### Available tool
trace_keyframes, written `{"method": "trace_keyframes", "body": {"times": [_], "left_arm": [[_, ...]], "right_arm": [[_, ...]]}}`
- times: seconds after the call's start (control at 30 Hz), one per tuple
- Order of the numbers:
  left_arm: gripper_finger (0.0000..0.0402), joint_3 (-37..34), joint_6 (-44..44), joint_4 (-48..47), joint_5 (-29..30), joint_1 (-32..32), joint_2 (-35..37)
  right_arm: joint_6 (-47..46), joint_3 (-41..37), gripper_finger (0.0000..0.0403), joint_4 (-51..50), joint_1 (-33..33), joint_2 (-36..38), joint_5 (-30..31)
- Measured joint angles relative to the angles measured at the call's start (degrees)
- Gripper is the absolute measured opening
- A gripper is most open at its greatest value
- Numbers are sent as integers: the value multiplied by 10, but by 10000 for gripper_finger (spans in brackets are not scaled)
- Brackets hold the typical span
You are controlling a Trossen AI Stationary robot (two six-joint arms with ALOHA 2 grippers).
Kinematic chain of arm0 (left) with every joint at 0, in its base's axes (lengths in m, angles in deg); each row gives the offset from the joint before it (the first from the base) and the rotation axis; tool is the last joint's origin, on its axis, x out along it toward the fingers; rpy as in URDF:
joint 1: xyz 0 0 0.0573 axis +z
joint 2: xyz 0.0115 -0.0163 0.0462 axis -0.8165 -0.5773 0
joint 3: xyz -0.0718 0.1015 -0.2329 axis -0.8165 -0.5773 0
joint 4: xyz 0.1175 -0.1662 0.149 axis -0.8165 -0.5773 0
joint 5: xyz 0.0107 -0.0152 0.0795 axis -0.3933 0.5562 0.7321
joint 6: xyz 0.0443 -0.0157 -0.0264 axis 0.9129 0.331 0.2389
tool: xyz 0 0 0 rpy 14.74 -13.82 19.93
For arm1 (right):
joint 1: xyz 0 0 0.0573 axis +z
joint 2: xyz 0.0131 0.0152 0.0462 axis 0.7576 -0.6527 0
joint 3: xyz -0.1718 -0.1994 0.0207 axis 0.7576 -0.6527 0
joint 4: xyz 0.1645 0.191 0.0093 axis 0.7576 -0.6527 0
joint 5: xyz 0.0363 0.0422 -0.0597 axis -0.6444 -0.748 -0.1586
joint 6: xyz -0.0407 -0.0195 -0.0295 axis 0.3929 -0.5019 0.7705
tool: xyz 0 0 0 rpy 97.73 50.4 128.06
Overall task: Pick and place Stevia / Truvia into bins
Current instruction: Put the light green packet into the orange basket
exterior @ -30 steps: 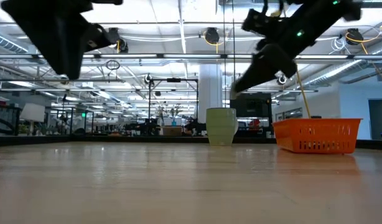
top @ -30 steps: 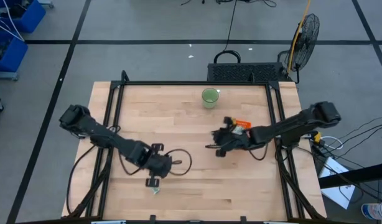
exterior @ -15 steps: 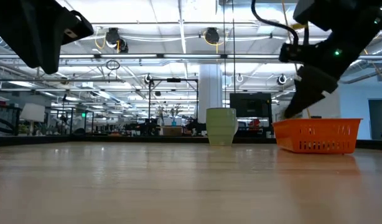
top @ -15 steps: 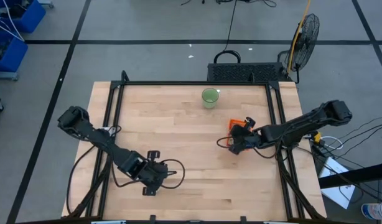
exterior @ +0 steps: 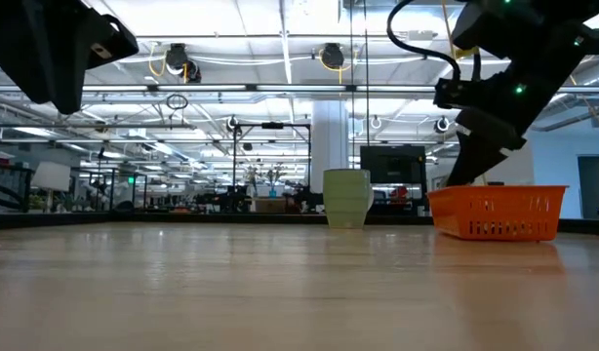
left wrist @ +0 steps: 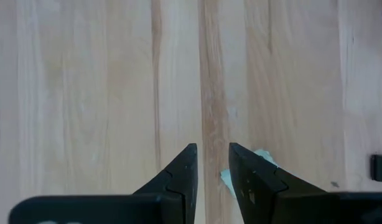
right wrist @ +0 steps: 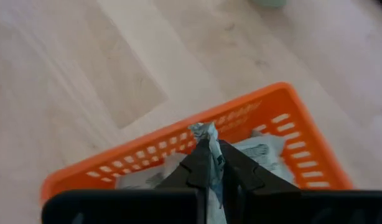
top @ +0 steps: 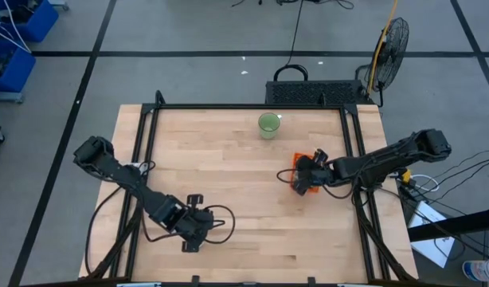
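Wooden table (top: pixel 228 167): my right claw (right wrist: pixel 211 163), above the orange bin (right wrist: pixel 284 118), is clamped on a sachet (right wrist: pixel 204 132); more sachets (right wrist: pixel 259 149) lie inside. My left claw (left wrist: pixel 209 165) hangs apart beside one sachet on the table (left wrist: pixel 260 157).

Bright, even ceiling-strip light; soft shadows, wrist views slightly blurred near the lens.
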Motion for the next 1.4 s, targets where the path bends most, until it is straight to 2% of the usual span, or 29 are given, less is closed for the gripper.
{"method": "trace_keyframes", "body": {"times": [0.13,0.3,0.57,0.63,0.7,0.8,0.9,1.03,1.13,1.3,1.4], "left_arm": [[97,0,0,0,0,-1,0],[97,0,0,0,0,0,0],[97,0,0,0,0,-3,0],[97,0,2,1,0,-8,0],[97,0,2,1,0,-15,0],[97,0,-3,2,10,-28,0],[97,0,-5,5,26,-42,0],[97,0,-22,13,28,-58,0],[97,0,-53,15,30,-68,0],[97,0,-109,19,63,-90,-6],[97,0,-139,18,81,-105,-19]], "right_arm": [[-8,0,24,4,-7,0,-5],[-22,0,59,2,-18,0,16],[11,0,106,2,-33,0,13],[15,0,110,1,-30,6,-13],[18,0,111,3,-24,21,-63],[-36,0,107,8,-4,46,-110],[-73,0,101,7,24,61,-85],[-60,0,98,18,46,75,-53],[1,0,98,75,51,83,-39],[173,0,96,298,51,89,-33],[283,0,96,429,51,89,-75]]}}
